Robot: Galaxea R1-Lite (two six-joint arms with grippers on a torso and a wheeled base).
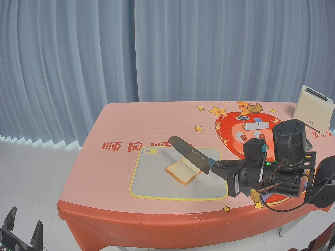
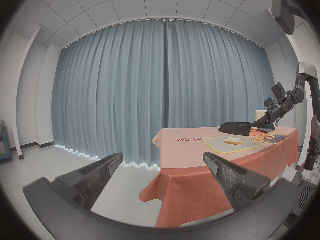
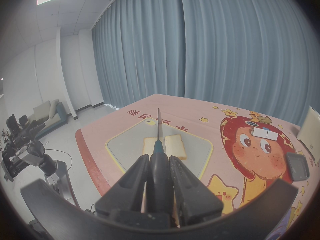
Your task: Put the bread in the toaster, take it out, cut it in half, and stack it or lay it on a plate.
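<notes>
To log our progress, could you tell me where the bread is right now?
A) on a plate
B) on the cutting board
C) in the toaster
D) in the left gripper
B: the bread lies on the cutting board, beneath the knife held in the right gripper.

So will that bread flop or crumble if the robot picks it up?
Probably light and a bit floppy: the bread is thin, lying flat on the cutting board. Its pale middle looks soft, so a hard pinch might dent it.
</notes>
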